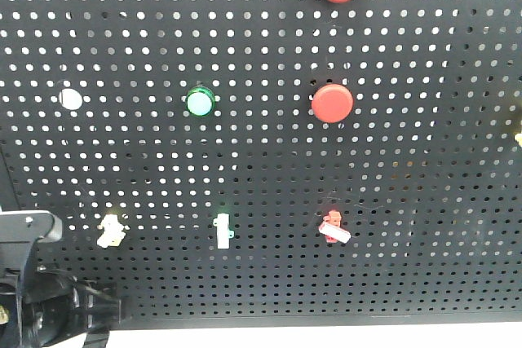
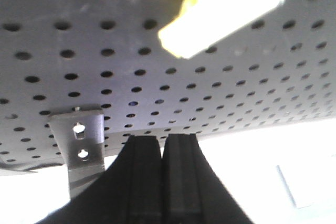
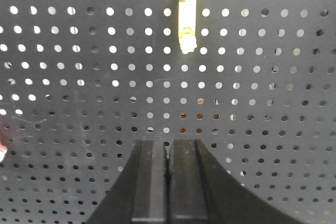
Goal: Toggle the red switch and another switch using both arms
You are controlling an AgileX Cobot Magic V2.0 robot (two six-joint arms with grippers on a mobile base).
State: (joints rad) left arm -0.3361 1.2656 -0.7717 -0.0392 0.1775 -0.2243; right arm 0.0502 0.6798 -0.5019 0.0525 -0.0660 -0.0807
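- Progress looks early to us: the tiny toggle with a red base and short white lever (image 1: 334, 226) sits low on the black perforated board (image 1: 408, 160), right of centre, and no gripper touches it.
- The tiny toggle with a pale yellow base (image 1: 110, 231) is in the same row, far left. The left gripper (image 2: 161, 139) hangs near below it, jaws pressed together, holding nothing.
- The right gripper (image 3: 169, 143) also has its jaws together, empty, and faces bare board.
- We judge that both flips are left to do, but we cannot read the lever positions.
- The right arm is outside the front view. The yellow toggle is blurred in the left wrist view. We cannot identify the pale yellow upright piece (image 3: 187, 19).
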